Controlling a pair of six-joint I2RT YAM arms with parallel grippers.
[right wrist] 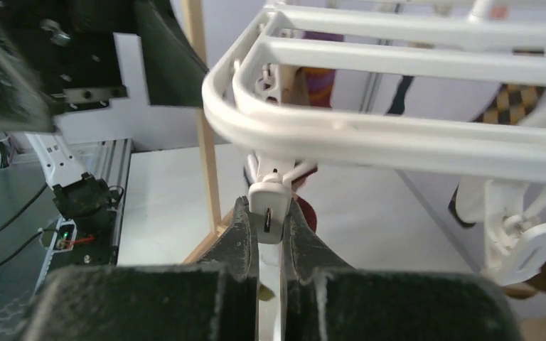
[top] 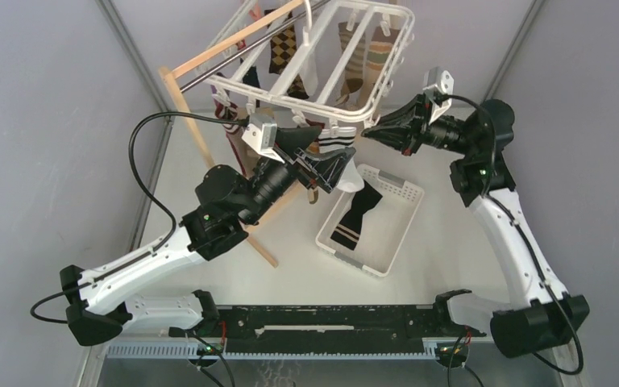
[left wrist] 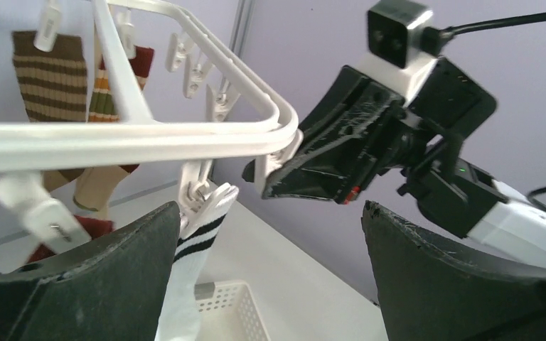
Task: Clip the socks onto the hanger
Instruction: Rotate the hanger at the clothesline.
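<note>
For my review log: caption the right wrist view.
Right gripper pinching a white clip beneath the hanger frame's rounded corner.

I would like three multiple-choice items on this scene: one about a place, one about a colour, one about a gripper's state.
1. The black sock lies: A in the basket; B on the table; C in a gripper.
2. The clipped white sock's stripes are: A red; B black; C orange.
3. The right gripper is: A wide open; B shut on a clip; C shut on a sock.
Answers: 1 A, the basket's walls surround it. 2 B, black bands near its top. 3 B, its fingers pinch the white clip.
</note>
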